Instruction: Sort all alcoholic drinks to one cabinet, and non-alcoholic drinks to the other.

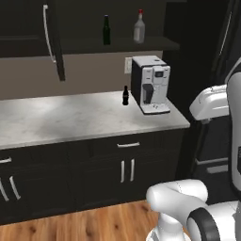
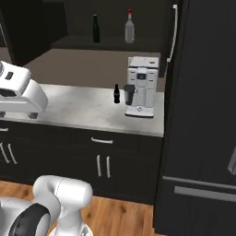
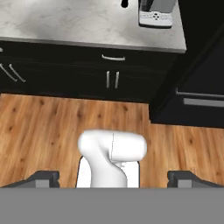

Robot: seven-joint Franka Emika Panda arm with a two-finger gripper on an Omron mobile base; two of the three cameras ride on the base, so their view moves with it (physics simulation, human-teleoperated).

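Claw [image 3: 113,179] released, empty; next step: reach the cola bottle [image 1: 125,95] left of the coffee machine [image 1: 150,84] on the worktop [image 1: 70,117].

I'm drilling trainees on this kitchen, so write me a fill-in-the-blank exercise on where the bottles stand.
1. The green beer bottle and the clear liquor bottle stand inside the open upper ____.
2. The small black cola bottle stands on the ____, not in a cabinet.
3. Right beside the cola bottle stands a white ____.
4. The liquor bottle's cap is ____.

Missing words: cabinet; counter; coffee machine; red
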